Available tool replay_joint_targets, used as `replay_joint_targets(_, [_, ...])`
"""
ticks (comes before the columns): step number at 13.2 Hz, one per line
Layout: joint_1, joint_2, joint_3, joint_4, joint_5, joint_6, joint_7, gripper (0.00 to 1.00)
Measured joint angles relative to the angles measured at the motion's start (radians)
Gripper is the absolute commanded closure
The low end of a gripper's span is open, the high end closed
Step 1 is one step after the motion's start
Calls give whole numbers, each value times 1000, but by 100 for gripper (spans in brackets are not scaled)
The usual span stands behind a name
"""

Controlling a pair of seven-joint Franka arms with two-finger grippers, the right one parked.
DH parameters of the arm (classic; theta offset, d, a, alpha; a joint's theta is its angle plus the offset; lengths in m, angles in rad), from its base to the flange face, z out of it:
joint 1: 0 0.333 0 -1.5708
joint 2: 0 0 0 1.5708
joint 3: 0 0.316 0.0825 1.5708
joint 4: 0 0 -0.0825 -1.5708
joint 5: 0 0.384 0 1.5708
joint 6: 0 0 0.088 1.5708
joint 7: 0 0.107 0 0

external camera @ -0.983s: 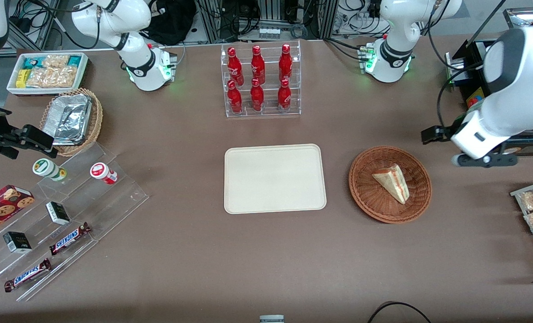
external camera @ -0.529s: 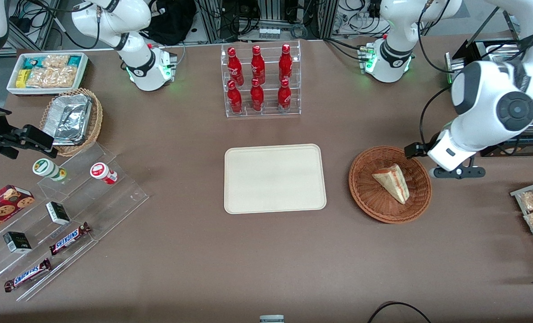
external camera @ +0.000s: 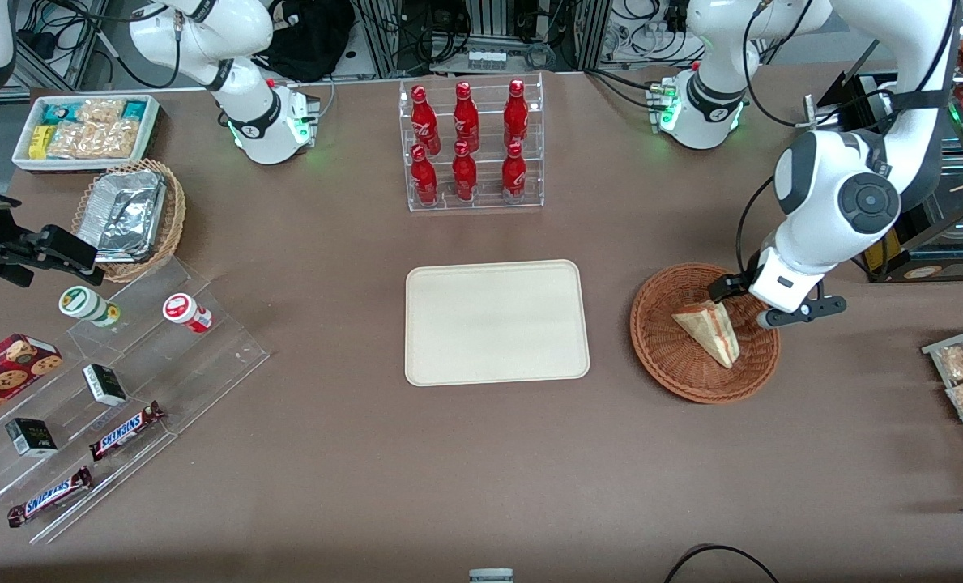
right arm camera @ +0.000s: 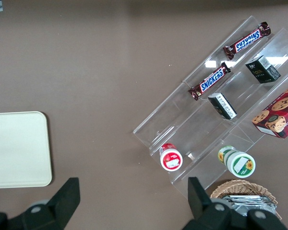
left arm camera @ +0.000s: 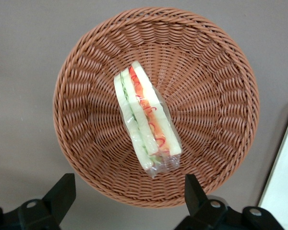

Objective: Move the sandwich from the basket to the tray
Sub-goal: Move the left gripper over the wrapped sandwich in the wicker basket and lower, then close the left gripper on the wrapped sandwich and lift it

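1. Black two-finger gripper (left arm camera: 127, 196) on the working arm hovers over the round reddish-brown wicker basket (external camera: 669, 356), fingers (left arm camera: 62, 191) spread wide, gripping nothing.
2. Triangular pale-bread sandwich (external camera: 709, 328) lies inside the basket, near its centre.
3. Flat cream rectangular tray (external camera: 496, 321) sits bare at the basket's nine o'clock in the front view.

Basket (left arm camera: 86, 120): reddish-brown wicker, radial weave pattern. Sandwich (left arm camera: 146, 122): pale bread, red, orange-yellow and green filling stripes along edge, clear wrap. Tray (external camera: 496, 321): plain cream-beige. Counter (external camera: 449, 453): uniform dull brown. Gripper (left arm camera: 127, 203), above basket rim: black, jaws spread apart. Arm housing white with dark grey joint caps. Bottles (external camera: 465, 142): red, in clear rack.
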Motion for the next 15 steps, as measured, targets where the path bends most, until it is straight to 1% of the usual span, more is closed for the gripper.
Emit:
replay_joint_targets(3, [-1, 6, -18, -24, 0, 63, -200, 0])
replay_joint_targets(6, [-2, 39, -31, -46, 0, 144, -412, 0])
replay_joint_targets(10, [-2, 87, -31, -47, 0, 204, -580, 0])
replay_joint_targets(14, [-1, 136, -31, -48, 0, 222, -621, 1])
replay_joint_targets(15, [-1, 144, -31, -48, 0, 222, -621, 21])
